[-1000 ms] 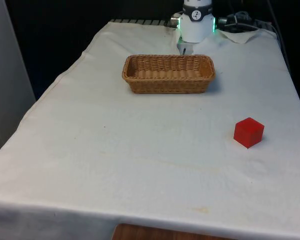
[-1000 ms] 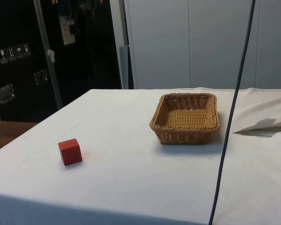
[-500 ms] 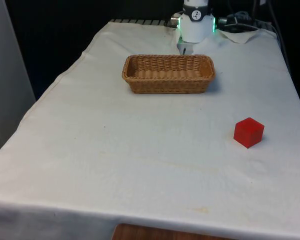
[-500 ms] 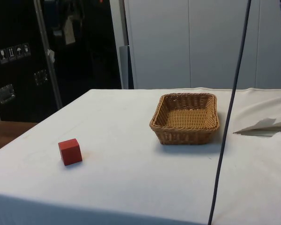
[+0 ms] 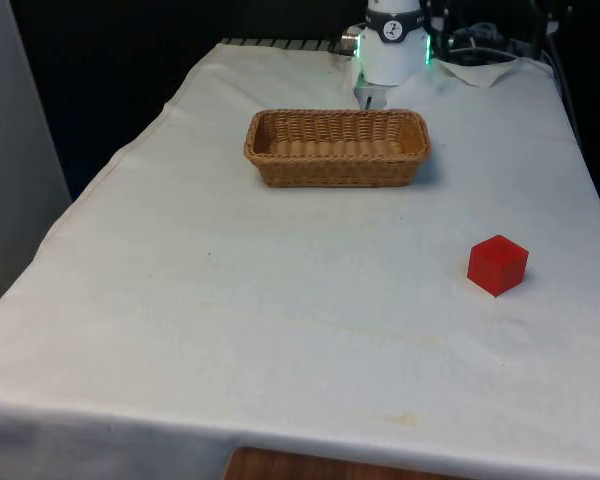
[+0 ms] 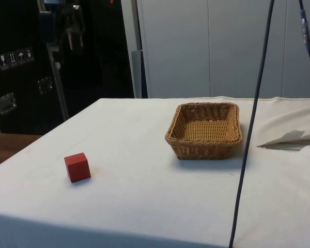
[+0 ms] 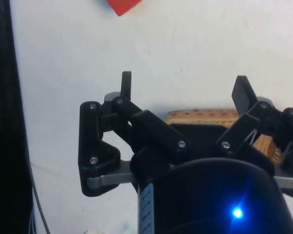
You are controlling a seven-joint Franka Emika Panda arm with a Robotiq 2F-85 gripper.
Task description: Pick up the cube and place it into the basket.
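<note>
Two things sit on the white cloth (image 5: 280,300) for me to work with: a red cube (image 5: 497,265) and a wicker basket (image 5: 337,147). Taking the basket as my landmark, the cube rests on the cloth well nearer the front camera than the basket and off toward the front view's right, well apart from it, with bare cloth between the two. From the side camera I see the same cube (image 6: 77,167) standing flat on one face near the table's edge, and the basket (image 6: 205,129) farther along the cloth with nothing in it. Through the wrist camera I see my gripper (image 7: 184,90) held high above the table with its two black fingers spread wide apart and nothing between them. Below it the cloth shows white, a corner of the cube (image 7: 124,6) peeks in at the frame's edge, and a strip of the basket's weave (image 7: 205,117) shows behind the finger linkages. Beyond the basket, at the table's far end, stands the robot's white base (image 5: 392,45).
</note>
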